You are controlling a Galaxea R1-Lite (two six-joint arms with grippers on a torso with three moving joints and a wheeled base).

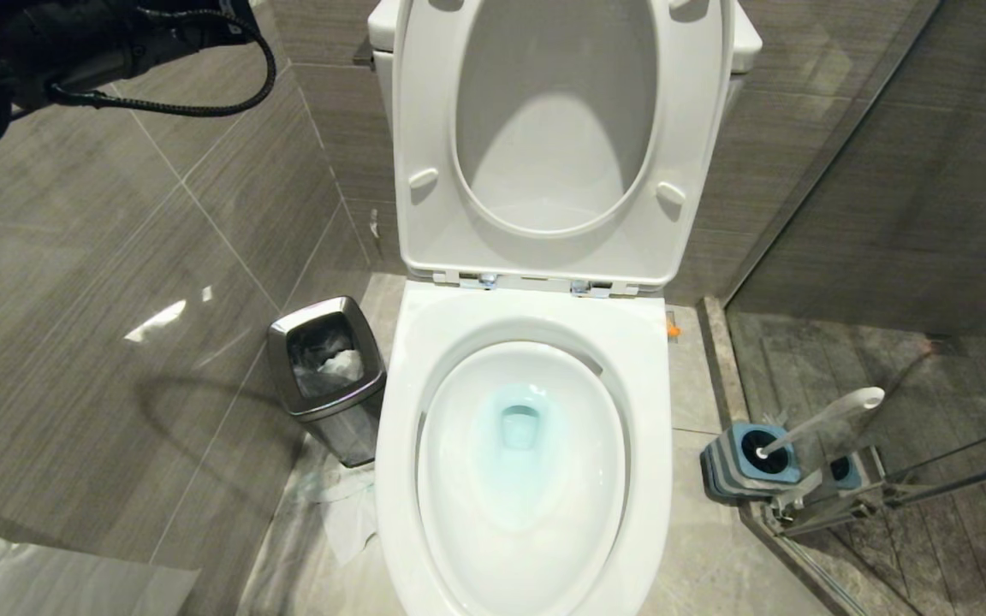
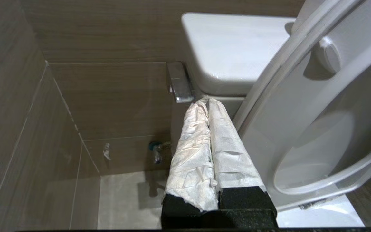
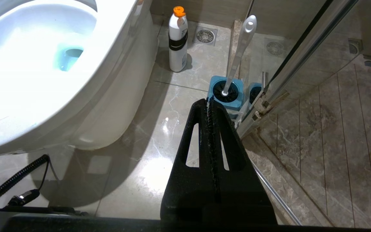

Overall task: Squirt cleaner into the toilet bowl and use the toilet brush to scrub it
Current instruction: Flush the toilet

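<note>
Teal cleaner (image 1: 517, 428) pools in the toilet bowl (image 1: 524, 479); the toilet brush (image 1: 818, 421) stands in its holder (image 1: 745, 462) right of it. Both left gripper (image 2: 207, 100) and right gripper (image 3: 208, 102) keep fingers closed, empty.

- the glossy white ceramic toilet bowl (image 1: 524, 479) lies open from above, its white seat and lid (image 1: 555, 137) raised upright against the cistern.
- a small steel waste bin (image 1: 328, 376) stands just beside the bowl's left.
- on the right, a glass shower partition (image 3: 304, 54) closely backs the white-handled toilet brush (image 1: 818, 421) in its blue-and-grey holder (image 1: 745, 462).
</note>
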